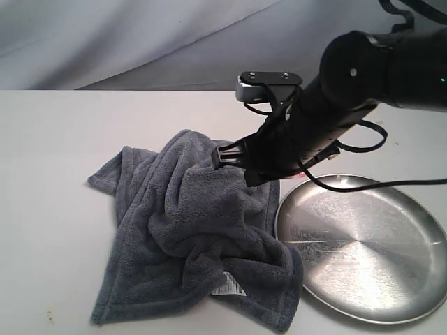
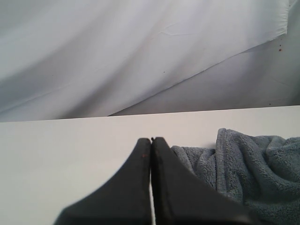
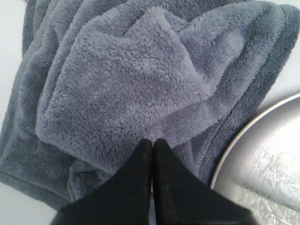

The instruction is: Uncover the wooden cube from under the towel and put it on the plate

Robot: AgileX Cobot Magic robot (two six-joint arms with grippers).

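Over the towel (image 1: 188,223), right gripper (image 1: 219,157), nose-down

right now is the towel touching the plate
Touching. In the exterior view the towel has its lower right fold lying over the left rim of the plate, hiding that stretch of rim.

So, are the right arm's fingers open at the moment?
No, the right fingers are pressed flat together with no gap between them, with the towel just beyond their tips.
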